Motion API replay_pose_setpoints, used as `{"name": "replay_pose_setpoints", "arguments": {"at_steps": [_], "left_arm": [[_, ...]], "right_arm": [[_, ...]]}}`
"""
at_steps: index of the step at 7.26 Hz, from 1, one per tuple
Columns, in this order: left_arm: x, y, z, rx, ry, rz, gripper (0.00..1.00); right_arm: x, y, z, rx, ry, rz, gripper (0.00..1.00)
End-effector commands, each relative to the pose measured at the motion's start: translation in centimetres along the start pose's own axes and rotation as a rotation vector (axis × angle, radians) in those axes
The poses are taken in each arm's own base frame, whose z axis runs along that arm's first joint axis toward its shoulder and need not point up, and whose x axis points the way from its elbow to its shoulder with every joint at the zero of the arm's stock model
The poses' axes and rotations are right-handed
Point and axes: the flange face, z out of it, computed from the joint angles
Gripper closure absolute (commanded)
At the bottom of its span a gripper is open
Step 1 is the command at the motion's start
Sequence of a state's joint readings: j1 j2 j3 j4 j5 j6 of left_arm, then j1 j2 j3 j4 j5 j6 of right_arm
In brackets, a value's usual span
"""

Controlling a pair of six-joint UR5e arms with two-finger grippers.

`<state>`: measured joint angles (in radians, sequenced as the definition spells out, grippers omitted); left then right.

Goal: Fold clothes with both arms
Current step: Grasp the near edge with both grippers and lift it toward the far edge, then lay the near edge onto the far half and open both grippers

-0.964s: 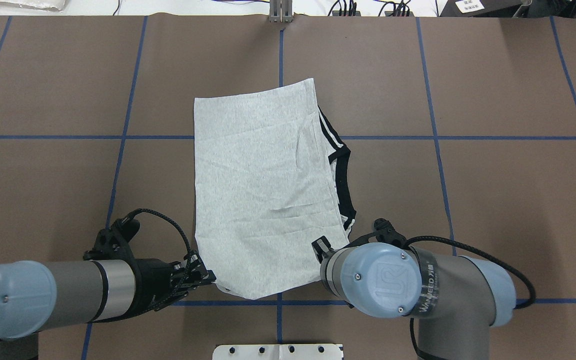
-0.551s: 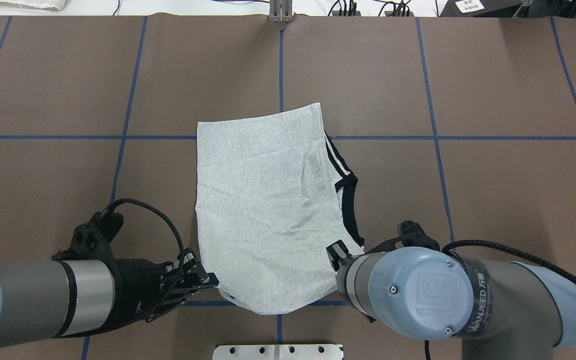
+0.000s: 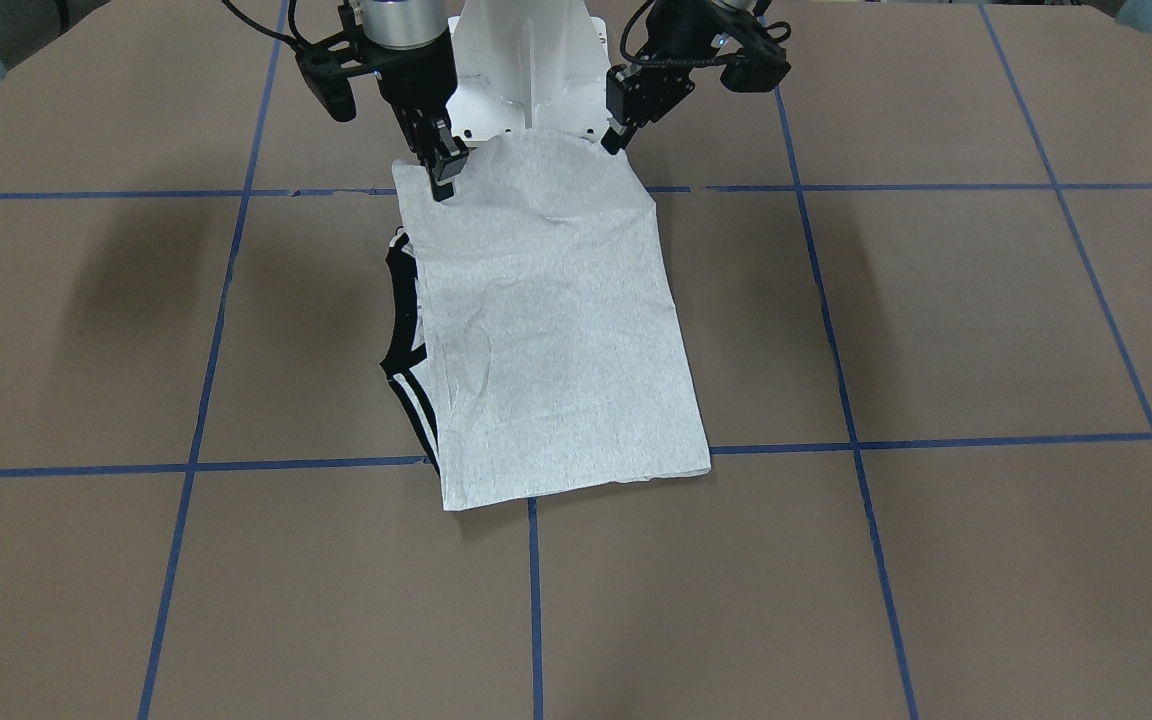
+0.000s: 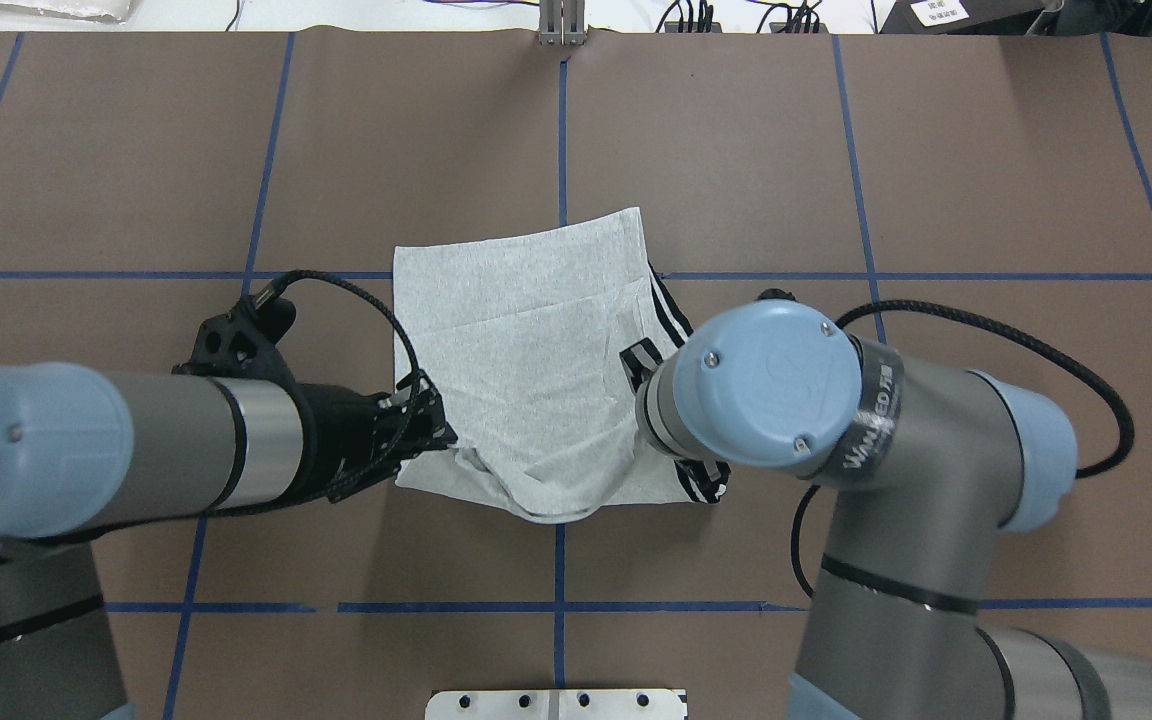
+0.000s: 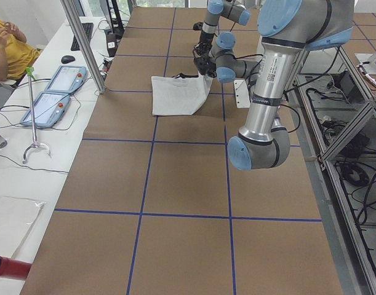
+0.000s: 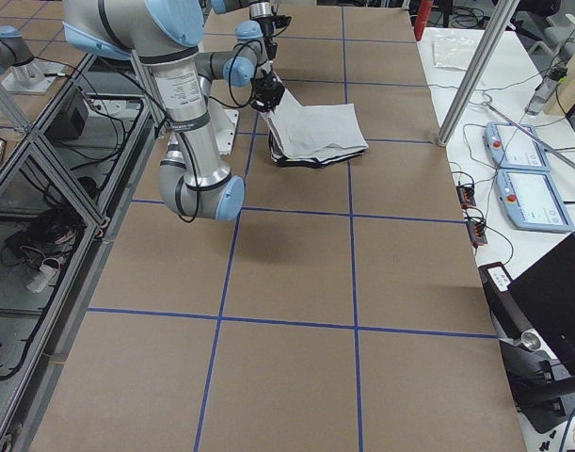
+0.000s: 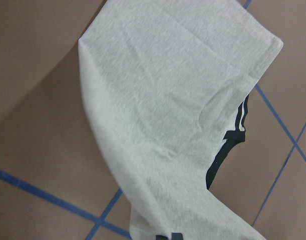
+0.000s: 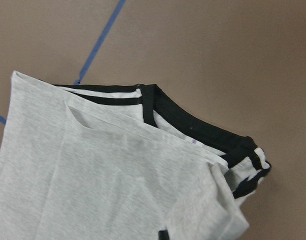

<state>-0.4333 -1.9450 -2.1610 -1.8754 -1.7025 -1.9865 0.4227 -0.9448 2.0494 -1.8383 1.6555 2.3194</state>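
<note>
Both ends in hand: my left gripper [image 4: 433,430] is clenched on one near corner of the grey T-shirt [image 4: 526,350], and my right gripper [image 3: 444,172] is pinched tight on the other near corner. In the overhead view the right wrist hides most of that grip, but the front-facing view shows the fingers closed over the hem. Each wrist camera shows cloth running straight down into a dark fingertip at the bottom of the frame.

One T-shirt, two arms, two grippers. My left arm [image 4: 166,450] and right arm [image 4: 926,420] come in from either side. The held hem is raised off the brown table [image 4: 986,150] and sags in a loop between the two grips. The rest of the garment lies flat, plain side up. Its far edge rests just past a crosswise blue tape line [image 4: 136,274].

Black collar trim [image 3: 398,300] and two black shoulder stripes [image 3: 416,405] stick out from under the grey layer on my right side. Bare brown surface shows around the shirt to both sides and beyond its far edge. On the near side, the white pedestal base [image 3: 526,60] stands close behind the lifted hem.
</note>
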Motion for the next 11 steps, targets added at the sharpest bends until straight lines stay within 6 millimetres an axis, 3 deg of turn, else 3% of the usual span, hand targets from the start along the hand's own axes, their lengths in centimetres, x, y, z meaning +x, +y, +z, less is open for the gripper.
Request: {"name": "replay_pose_setpoints", "arguments": {"at_steps": [1, 3, 4, 5, 7, 8, 9, 10, 11], "left_arm": [[2.5, -6.5, 1.6, 0.092, -0.022, 0.079, 1.0], [3.7, -10.4, 4.1, 0.153, -0.051, 0.116, 1.0], [4.6, -11.9, 5.0, 0.176, -0.061, 0.125, 1.0], [4.8, -12.9, 6.5, 0.183, -0.055, 0.129, 1.0], [4.1, -16.6, 9.9, 0.205, -0.033, 0.124, 1.0], [3.5, -19.1, 11.5, 0.224, -0.034, 0.167, 0.77], [2.7, -22.0, 12.3, 0.253, -0.05, 0.228, 0.4], [2.8, -25.2, 11.2, 0.296, -0.059, 0.248, 0.38], [3.2, -27.0, 9.8, 0.321, -0.059, 0.284, 0.36]], "right_arm": [[-5.8, -3.0, 2.8, 0.013, 0.001, -0.022, 1.0], [-10.6, -4.9, 4.1, 0.026, 0.021, -0.047, 1.0], [-12.9, -5.3, 6.0, 0.039, 0.018, -0.045, 1.0], [-15.6, -6.0, 7.6, 0.039, 0.002, -0.033, 1.0], [-19.3, -9.2, 9.1, 0.02, 0.008, -0.06, 1.0], [-20.5, -9.9, 10.1, 0.01, 0.011, -0.095, 1.0], [-21.3, -10.3, 12.2, -0.015, -0.046, -0.146, 0.01], [-22.4, -12.0, 13.3, -0.001, -0.057, -0.22, 0.0], [-23.8, -15.4, 12.1, 0.024, -0.068, -0.275, 0.0]]}}
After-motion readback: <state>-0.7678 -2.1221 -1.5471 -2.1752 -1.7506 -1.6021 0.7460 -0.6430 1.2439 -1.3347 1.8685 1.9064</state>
